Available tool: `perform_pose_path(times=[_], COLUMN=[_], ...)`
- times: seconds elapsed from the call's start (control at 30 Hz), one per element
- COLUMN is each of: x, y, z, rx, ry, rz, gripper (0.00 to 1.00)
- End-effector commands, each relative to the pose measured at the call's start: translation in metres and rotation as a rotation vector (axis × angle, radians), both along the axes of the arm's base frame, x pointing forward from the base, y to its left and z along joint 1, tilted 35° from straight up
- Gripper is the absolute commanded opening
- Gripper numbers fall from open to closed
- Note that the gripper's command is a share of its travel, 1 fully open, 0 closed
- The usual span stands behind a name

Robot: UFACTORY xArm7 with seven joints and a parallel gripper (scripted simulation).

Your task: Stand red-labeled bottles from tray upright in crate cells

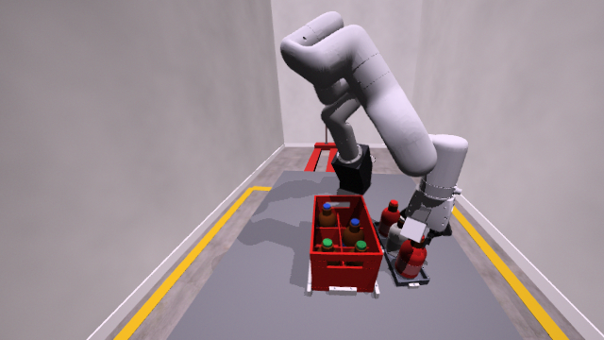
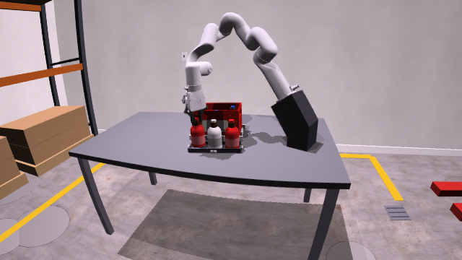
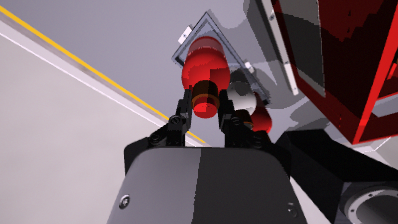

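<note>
A red crate [image 1: 345,266] [image 2: 221,112] [image 3: 350,60] holds two blue-capped bottles [image 1: 327,214] [image 1: 354,231] and two green-capped bottles [image 1: 327,246] [image 1: 360,246]. Beside it a dark tray [image 1: 412,281] [image 2: 216,150] [image 3: 197,27] carries a red-labeled bottle [image 1: 411,259] [image 2: 198,135] [image 3: 205,57] at its near end, a white-labeled bottle [image 1: 395,233] [image 2: 214,135] [image 3: 245,97] in the middle, and a second red-labeled bottle [image 1: 390,218] [image 2: 232,135] [image 3: 262,120] at the far end. My gripper [image 1: 420,242] [image 2: 195,120] [image 3: 205,98] is shut on the neck of the near red-labeled bottle, which is low at the tray.
The arm's black base block [image 1: 351,172] [image 2: 296,120] stands on the grey table [image 2: 151,144] behind the crate. A shelf with cardboard boxes [image 2: 43,133] stands off to the table's left. Yellow lines [image 1: 198,246] mark the floor.
</note>
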State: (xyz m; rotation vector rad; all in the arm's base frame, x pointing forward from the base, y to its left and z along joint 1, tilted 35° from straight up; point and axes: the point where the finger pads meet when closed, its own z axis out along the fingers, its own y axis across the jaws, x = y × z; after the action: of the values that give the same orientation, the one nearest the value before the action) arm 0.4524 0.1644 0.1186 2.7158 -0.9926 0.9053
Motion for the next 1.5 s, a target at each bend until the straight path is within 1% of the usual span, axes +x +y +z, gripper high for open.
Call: perform_pose_path(times=[0.0, 0.83, 1.47], x=[-0.001, -0.013, -0.015], y=[0.003, 0.011, 0.012], z=[0.004, 0.022, 0.024], rx=[0.002, 0.002, 0.002], ry=[-0.003, -0.003, -0.003], rz=[0.003, 0.003, 0.003], gripper=[0.00, 0.00, 0.00])
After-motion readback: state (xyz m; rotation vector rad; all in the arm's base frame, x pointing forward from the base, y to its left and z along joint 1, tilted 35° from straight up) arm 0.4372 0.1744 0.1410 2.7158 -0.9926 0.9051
